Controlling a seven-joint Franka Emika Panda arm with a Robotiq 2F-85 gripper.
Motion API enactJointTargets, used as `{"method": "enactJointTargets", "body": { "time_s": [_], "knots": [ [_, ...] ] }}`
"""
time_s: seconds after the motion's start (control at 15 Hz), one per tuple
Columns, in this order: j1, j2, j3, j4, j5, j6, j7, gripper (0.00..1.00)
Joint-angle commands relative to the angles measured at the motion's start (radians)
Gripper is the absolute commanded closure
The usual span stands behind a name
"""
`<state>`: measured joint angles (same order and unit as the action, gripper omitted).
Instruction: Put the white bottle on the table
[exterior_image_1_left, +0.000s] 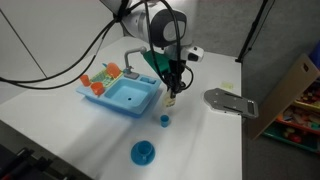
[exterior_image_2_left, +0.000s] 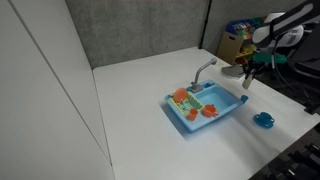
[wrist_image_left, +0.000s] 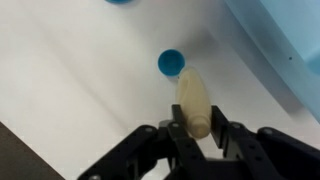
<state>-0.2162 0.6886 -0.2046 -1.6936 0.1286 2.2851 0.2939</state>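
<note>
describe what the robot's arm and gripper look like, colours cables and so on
The arm is white, with rounded glossy links and a dark band at the joint. Black cables loop off it toward the edge of an exterior view. The gripper is black. In the wrist view its two fingers are built from angular, open-framed linkages. No markings are legible.

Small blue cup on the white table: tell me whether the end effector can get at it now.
Probably not yet: the end effector is shut on the stubby off-white toy bottle. The small blue cup stands just beyond on the white tabletop, nothing between.
</note>
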Motion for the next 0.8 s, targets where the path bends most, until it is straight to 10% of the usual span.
{"method": "enactJointTargets", "body": {
  "time_s": [0.0,0.73],
  "knots": [
    [0.007,0.037,-0.008,0.036,0.009,0.016,0.046,0.92],
    [-0.047,0.159,-0.010,0.184,0.059,-0.018,0.092,0.91]
  ]
}}
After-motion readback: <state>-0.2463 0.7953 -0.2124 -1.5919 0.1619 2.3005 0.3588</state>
